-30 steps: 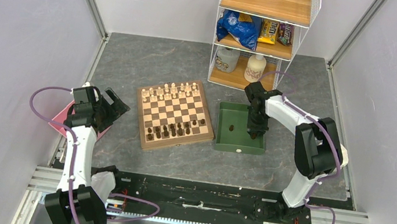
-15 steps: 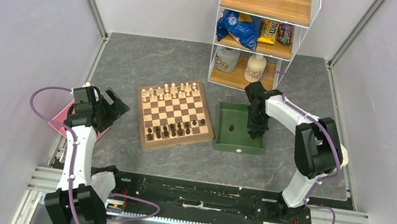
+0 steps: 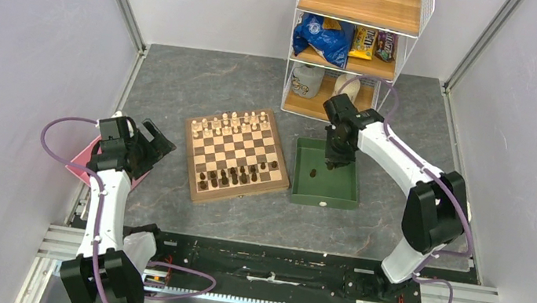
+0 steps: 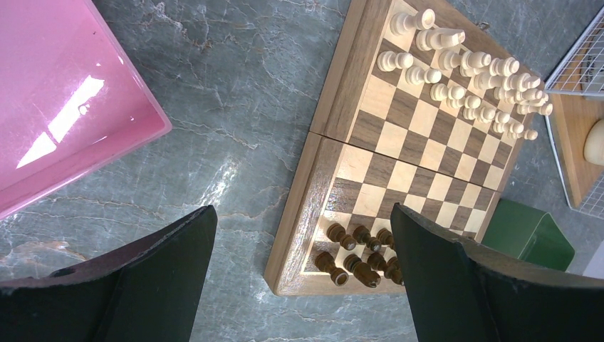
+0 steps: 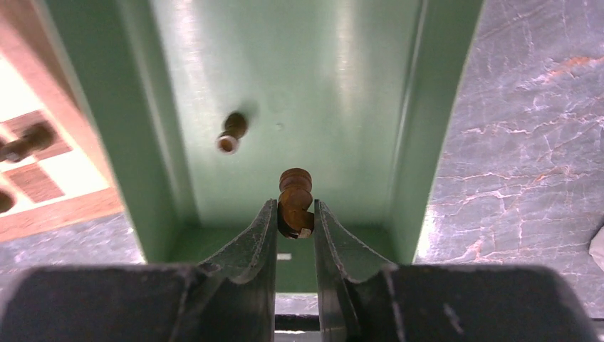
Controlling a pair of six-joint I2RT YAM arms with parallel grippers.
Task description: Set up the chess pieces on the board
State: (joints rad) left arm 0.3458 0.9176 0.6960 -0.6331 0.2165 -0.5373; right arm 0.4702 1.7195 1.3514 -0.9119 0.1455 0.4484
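The chessboard (image 3: 238,155) lies mid-table, with several dark-brown chess pieces (image 3: 238,175) on its near rows; they also show in the left wrist view (image 4: 355,253). My right gripper (image 5: 295,214) is shut on one dark-brown chess piece (image 5: 295,201) and holds it above the dark-green tray (image 5: 335,85); in the top view the gripper (image 3: 338,160) is over the tray's far part. Another dark piece (image 5: 232,133) lies on the tray floor (image 3: 313,172). My left gripper (image 4: 299,278) is open and empty, left of the board (image 4: 313,185), above the table.
Pale cream chessmen (image 3: 231,124) fill the board's far rows. A pink tray (image 4: 50,100) lies at the left by my left gripper (image 3: 149,141). A wire shelf unit (image 3: 348,44) with snacks and bottles stands behind the green tray (image 3: 323,195).
My right gripper has moved from the tray's near right part toward its far middle and lifted, carrying the dark piece. The left arm has not moved.
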